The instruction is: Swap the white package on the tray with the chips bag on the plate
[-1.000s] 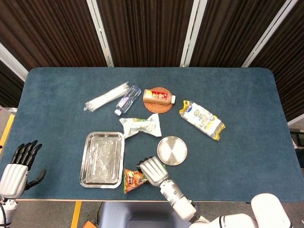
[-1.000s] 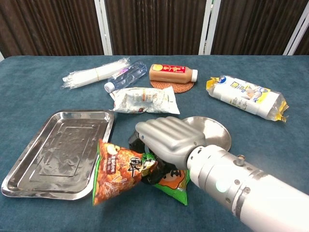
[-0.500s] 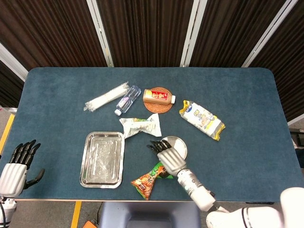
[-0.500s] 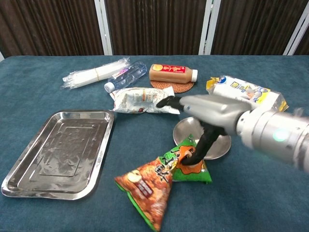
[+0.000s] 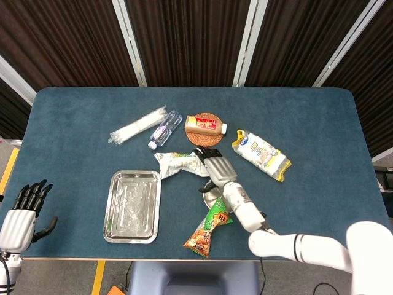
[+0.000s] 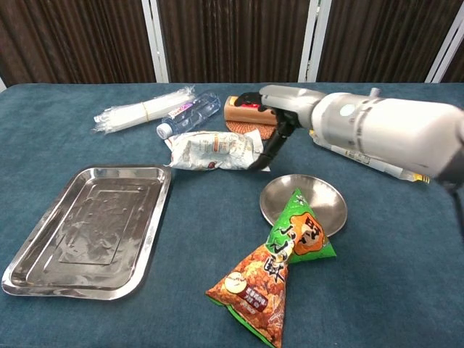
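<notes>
The orange and green chips bag (image 6: 275, 270) lies on the table, its green end leaning on the front rim of the round metal plate (image 6: 308, 194). The white package (image 6: 212, 151) lies on the table beyond the metal tray (image 6: 87, 226), which holds nothing. My right hand (image 6: 272, 119) hovers over the package's right end, fingers spread, no fingertip touching it yet. From the head view the right hand (image 5: 215, 165) covers that end of the white package (image 5: 175, 165). My left hand (image 5: 24, 209) stays open off the table's left front corner.
At the back lie a clear plastic sleeve (image 5: 138, 126), a water bottle (image 5: 164, 129), a brown bottle on a woven coaster (image 5: 204, 126) and a white and yellow bag (image 5: 261, 153). The table edge runs close in front of the chips bag (image 5: 209, 226).
My right hand let go of the chips bag and swung from the front edge back to the white package. The bag shifted right and came to rest against the plate.
</notes>
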Controlling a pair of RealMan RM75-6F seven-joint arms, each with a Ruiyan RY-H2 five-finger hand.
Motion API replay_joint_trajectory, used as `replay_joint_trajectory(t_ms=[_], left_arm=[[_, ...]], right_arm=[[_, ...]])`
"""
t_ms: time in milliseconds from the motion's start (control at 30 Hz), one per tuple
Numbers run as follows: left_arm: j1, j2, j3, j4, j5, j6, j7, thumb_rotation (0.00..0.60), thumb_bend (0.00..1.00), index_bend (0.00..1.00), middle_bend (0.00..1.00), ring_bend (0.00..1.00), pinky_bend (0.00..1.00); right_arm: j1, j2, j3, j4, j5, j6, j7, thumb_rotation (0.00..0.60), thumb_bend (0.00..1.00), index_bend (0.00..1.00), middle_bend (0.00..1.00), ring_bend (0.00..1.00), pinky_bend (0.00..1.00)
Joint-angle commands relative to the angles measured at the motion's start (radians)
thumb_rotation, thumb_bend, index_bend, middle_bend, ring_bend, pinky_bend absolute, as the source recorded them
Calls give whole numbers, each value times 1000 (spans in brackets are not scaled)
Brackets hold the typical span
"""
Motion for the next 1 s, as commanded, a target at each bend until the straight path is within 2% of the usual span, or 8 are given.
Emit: replay_joint_trajectory(t_ms=[33,300,400,433,500,667,833,1000], left_arm=[[-2,0,-4,7,-10,-11,-4,600,357,0,0,0,36],[-4,-3,-19,27,-41,-36,-17,600,357,0,0,0,35],[-4,-2,-19,32,-47,-45,-22,600,357,0,0,0,35],[-3,-1,-19,33,-49,-47,-24,600,357,0,0,0,35],[-2,0,-21,35,-54,-48,-27,600,357,0,0,0,35],[-1,-1,-24,36,-55,-47,-26,600,357,0,0,0,36],[1,1,-18,30,-45,-44,-22,600,357,0,0,0,36],[1,-1,-8,16,-23,-35,-1,600,358,0,0,0,36]], right_arm=[[124,-149,59,191,97,-15,-37,600,156,0,0,0,0],[308,-369,56,542,173,-67,-128,600,156,16,32,0,28],[330,-438,63,660,146,-84,-92,600,170,179,182,33,150],[336,-456,60,695,128,-84,-82,600,184,247,240,83,217],[346,-495,57,765,74,-80,-44,600,235,436,398,299,445],[347,-542,57,859,-59,-28,70,600,358,780,646,631,773],[292,-516,49,814,-173,87,165,600,438,869,716,698,836],[151,-344,15,525,-200,172,114,600,439,873,720,701,837]])
